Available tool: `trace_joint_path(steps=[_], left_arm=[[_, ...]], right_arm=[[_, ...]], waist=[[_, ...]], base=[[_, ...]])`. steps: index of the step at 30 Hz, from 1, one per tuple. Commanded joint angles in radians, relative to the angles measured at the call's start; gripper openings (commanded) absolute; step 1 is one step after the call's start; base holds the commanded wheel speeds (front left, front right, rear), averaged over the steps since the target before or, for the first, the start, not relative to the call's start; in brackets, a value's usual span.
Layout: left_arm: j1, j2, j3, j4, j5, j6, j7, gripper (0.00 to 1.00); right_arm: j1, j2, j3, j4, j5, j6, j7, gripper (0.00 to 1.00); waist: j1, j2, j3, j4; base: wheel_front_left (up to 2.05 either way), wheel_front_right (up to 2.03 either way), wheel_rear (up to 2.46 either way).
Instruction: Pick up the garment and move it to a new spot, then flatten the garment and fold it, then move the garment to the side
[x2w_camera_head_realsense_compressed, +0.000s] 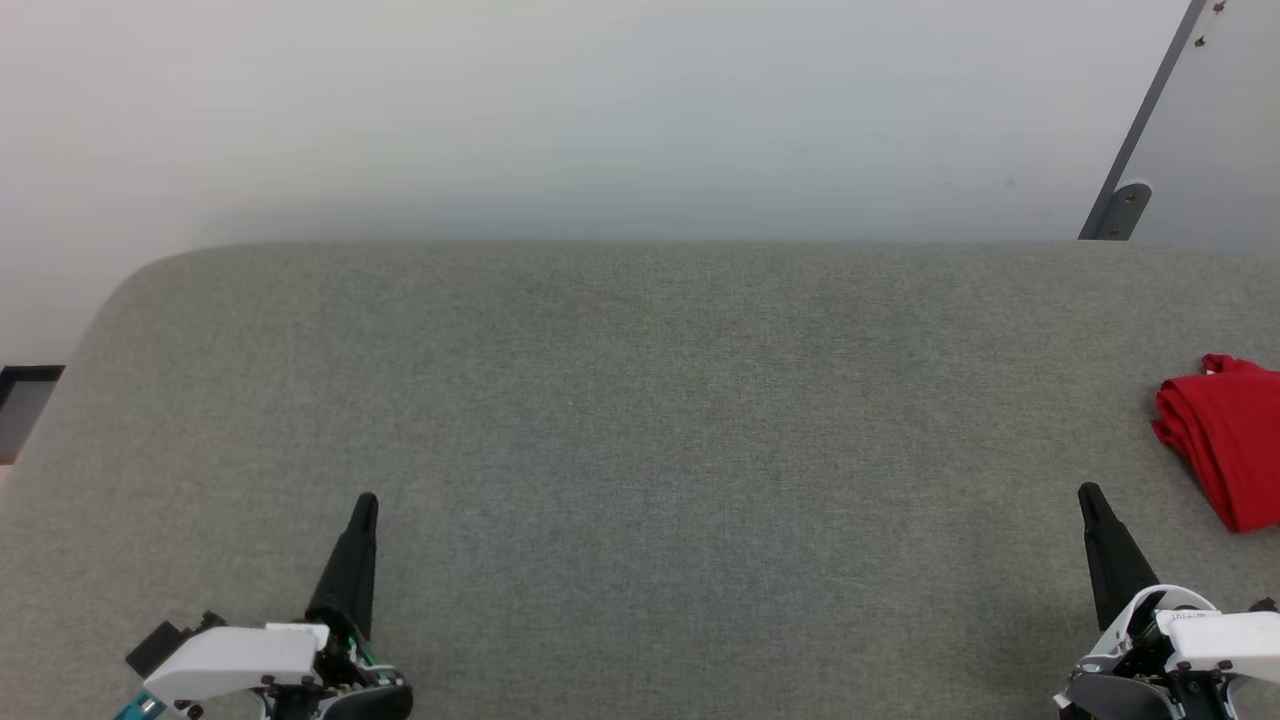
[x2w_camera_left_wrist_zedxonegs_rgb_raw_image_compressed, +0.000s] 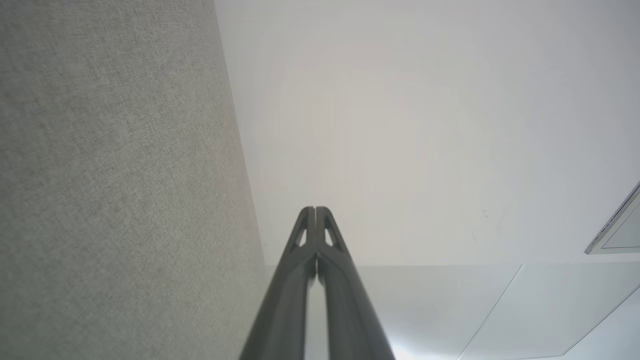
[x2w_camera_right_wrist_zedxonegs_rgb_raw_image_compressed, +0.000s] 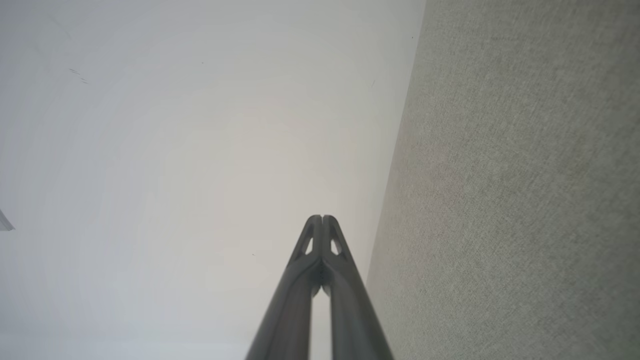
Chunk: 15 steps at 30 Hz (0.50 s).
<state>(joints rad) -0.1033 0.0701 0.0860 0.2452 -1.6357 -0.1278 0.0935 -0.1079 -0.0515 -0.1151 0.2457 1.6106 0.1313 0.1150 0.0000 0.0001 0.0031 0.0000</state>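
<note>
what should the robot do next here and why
Probably just leave both arms parked, or at most back away. The red garment lies folded at the right edge of the grey table, apart from the right gripper; that and the left gripper are shut and empty, so the task looks done.

Grey fabric-covered table (x2w_camera_head_realsense_compressed: 640, 400) against a plain white wall (x2w_camera_head_realsense_compressed: 560, 110), evenly lit.

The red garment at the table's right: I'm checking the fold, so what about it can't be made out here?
- Red folded cloth garment: the head view's right edge cuts it off, so its full outline is unknown.
- Its layers: bunched folds hide how neatly they stack.
- Where it ends on the grey fabric table: past that same edge.
</note>
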Motion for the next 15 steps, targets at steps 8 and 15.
trace_joint_path(steps=[8, 15], left_arm=[[-0.009, -0.003, 0.005, 0.001, 0.004, -0.005, 0.003, 0.0], [-0.009, -0.005, 0.007, 0.001, 0.006, -0.005, 0.005, 0.0]], right_arm=[[-0.003, 0.004, -0.001, 0.0, 0.003, -0.001, 0.003, 0.0], [-0.003, 0.004, 0.0, 0.0, 0.003, -0.001, 0.003, 0.0]], waist=[[0.0, -0.0001, 0.0, 0.0], [0.0, -0.0001, 0.0, 0.0]], base=[[0.0, 0.0, 0.0], [0.0, 0.0, 0.0]])
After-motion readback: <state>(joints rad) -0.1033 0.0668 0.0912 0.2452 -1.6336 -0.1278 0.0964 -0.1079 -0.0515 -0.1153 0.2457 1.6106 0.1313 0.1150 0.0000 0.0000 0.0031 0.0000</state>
